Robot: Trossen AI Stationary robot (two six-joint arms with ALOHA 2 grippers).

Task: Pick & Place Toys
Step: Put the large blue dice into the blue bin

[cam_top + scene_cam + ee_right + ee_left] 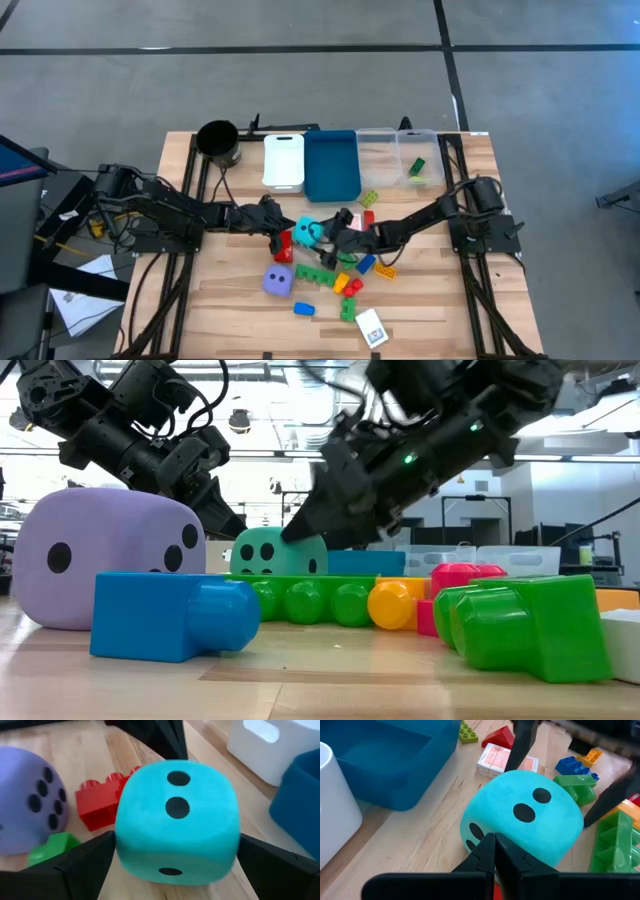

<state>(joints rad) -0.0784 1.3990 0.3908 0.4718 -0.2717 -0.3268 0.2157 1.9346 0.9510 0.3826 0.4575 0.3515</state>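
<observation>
bench (230, 310): wood top, toys clustered mid-bench in front of the bins
blue bin (331, 165): far edge, between white bin (283, 160) and clear bin (415, 155)
purple die (278, 281): on bench, near side of the cyan die, apart from it
cyan die (306, 231): mid-bench, between the right tool's fingers
right tool (322, 236): fingers wide, straddling cyan die
left tool (277, 231): fingers closed, empty, tip just beside cyan die
red brick (100, 802): just beside cyan die
</observation>
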